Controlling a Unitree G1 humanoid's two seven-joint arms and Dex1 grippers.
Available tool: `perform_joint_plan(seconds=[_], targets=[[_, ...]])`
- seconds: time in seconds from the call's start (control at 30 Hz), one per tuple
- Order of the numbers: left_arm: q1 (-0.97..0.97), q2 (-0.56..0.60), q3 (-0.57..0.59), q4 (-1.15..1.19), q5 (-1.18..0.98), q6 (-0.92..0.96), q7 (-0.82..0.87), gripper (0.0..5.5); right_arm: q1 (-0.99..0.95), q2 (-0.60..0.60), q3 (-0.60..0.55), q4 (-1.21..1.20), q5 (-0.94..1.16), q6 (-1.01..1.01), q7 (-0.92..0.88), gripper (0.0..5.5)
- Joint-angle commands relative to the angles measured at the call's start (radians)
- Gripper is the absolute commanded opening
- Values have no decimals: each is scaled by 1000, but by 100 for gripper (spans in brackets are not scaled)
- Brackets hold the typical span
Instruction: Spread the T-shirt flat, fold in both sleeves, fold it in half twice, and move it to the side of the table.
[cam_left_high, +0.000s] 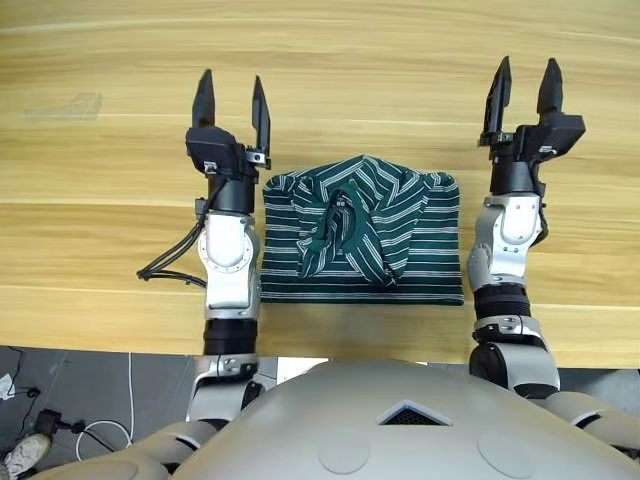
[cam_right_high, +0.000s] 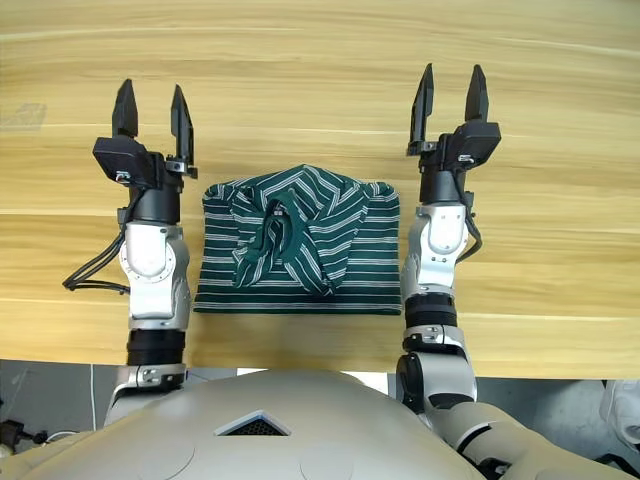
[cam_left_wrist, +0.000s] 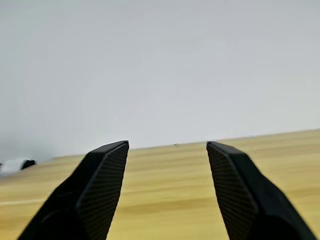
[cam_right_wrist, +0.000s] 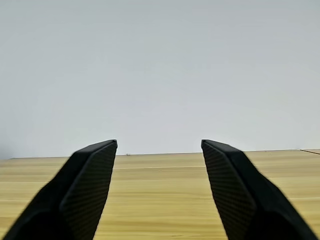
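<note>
One T-shirt (cam_left_high: 360, 235) (dark green with pale stripes) lies folded into a rough rectangle on the wooden table (cam_left_high: 350, 80), near its front edge and between the two arms, with a bunched fold on top. The left gripper (cam_left_high: 232, 82) and the right gripper (cam_left_high: 527, 66) both stand spread apart, holding nothing, beyond the shirt's far corners. One black cable (cam_left_high: 165, 265) loops beside the left arm.

The shirt (cam_left_high: 362, 230) was dark green with thin white stripes; the desk (cam_left_high: 320, 60) was light wood-grain; both pincers' fingers (cam_left_high: 204, 98) were black.
</note>
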Motion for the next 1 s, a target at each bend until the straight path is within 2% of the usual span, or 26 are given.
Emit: perform_joint_plan(seconds=[0.03,0.17,0.3,0.53,1.0], targets=[[193,136,-17,-335,-257,317,-147,289,-8,18,3,-9,-27,-3,-30,312],[374,269,-3,-545,-405,521,-230,289,-8,31,7,-10,-38,2,-45,312],[518,368,-46,-573,-361,602,-298,289,-4,45,10,-20,-51,6,-61,312],[527,338,-116,-469,-336,588,-327,289,-1,51,18,-26,-67,9,-77,312],[478,322,-123,-386,-242,515,-335,289,7,53,30,-37,-83,9,-88,312]])
